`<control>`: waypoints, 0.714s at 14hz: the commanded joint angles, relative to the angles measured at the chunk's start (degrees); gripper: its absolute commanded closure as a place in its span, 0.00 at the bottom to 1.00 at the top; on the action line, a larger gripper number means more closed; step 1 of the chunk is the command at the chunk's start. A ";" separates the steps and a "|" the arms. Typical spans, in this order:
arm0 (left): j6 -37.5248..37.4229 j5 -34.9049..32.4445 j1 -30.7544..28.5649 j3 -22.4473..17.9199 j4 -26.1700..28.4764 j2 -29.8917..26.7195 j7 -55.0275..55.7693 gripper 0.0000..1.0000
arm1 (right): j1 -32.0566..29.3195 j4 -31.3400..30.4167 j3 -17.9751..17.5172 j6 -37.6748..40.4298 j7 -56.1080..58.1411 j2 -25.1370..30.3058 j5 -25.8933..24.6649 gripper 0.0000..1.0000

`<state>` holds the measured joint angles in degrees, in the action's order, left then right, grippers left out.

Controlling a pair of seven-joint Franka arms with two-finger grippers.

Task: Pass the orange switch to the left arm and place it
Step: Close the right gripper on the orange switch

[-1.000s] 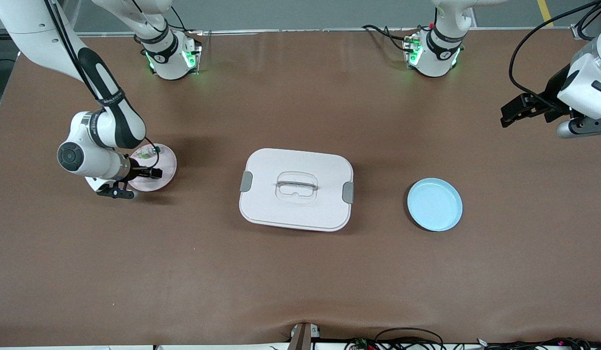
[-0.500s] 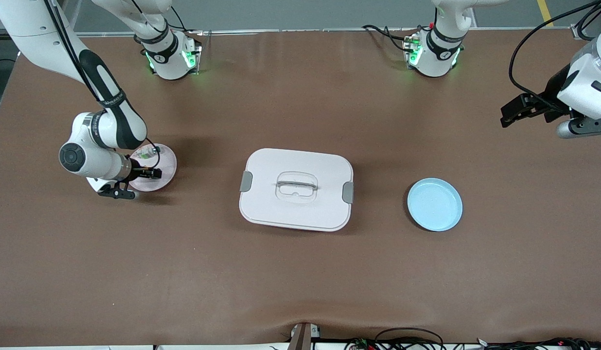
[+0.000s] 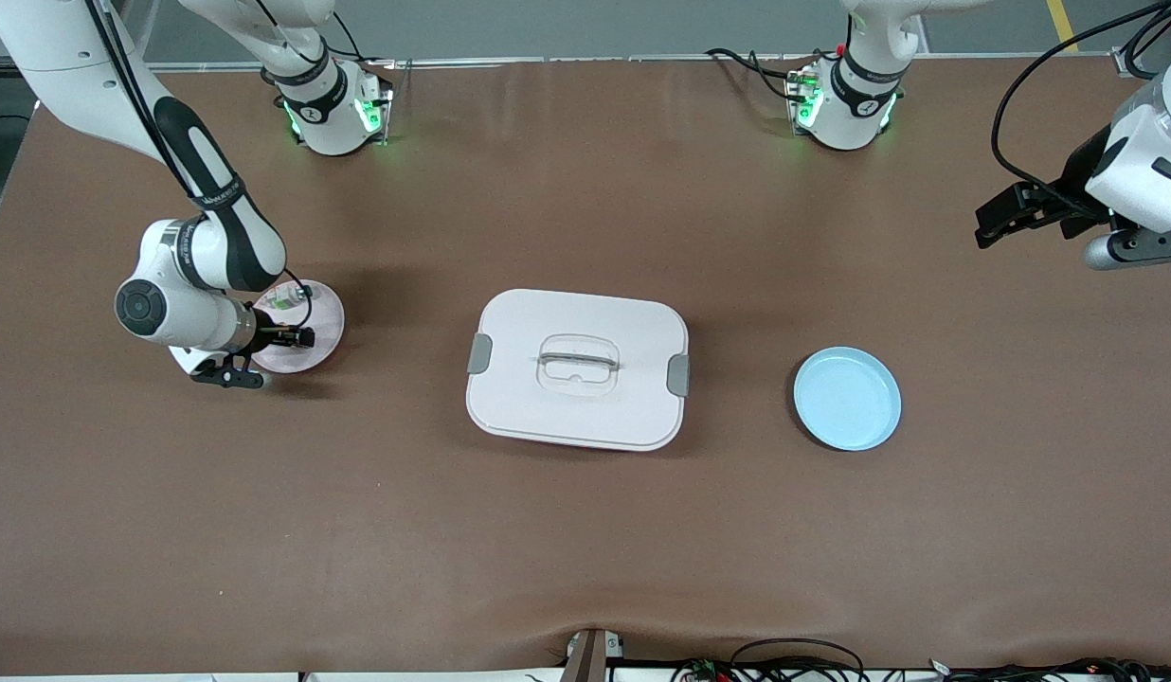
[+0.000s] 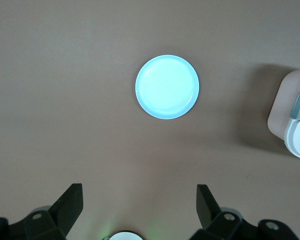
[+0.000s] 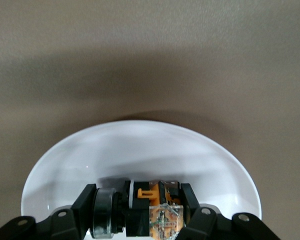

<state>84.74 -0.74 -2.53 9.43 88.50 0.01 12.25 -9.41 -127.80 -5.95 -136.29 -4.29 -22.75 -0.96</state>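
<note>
The right gripper (image 5: 152, 210) is clamped on the switch (image 5: 155, 207), which lies on the pink plate (image 3: 325, 322) at the right arm's end of the desk. The switch shows a black-and-silver barrel and an orange-and-clear block. The left gripper (image 4: 140, 210), jaws apart, waits high over the blue plate (image 4: 167, 87), clear of the box (image 3: 578, 367) between the plates.

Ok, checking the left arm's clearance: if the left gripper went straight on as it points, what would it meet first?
The open left gripper would probably meet bare table short of the blue plate; depth is unclear.
</note>
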 commanded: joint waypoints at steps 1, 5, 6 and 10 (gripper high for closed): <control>-0.98 0.04 -0.10 0.15 -0.70 0.17 -0.65 0.00 | -0.35 4.55 -0.46 8.98 -0.27 1.66 -0.54 0.70; -0.98 0.04 -0.19 0.15 -0.70 0.17 -0.73 0.00 | 0.26 12.91 -0.72 22.19 -1.15 1.92 -0.19 0.70; -0.98 0.04 -0.28 0.15 -0.70 0.17 -0.82 0.00 | 0.44 14.49 -0.90 24.91 -2.02 2.27 0.34 0.69; -2.21 -0.14 -0.28 0.07 -0.35 0.61 -0.56 0.00 | 4.74 21.79 -1.08 35.46 -11.24 2.19 2.17 0.69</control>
<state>83.71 -0.74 -2.61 9.41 88.64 0.13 12.25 -6.96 -109.16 -6.92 -105.32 -11.11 -20.82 -0.37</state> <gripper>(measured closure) 0.000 0.278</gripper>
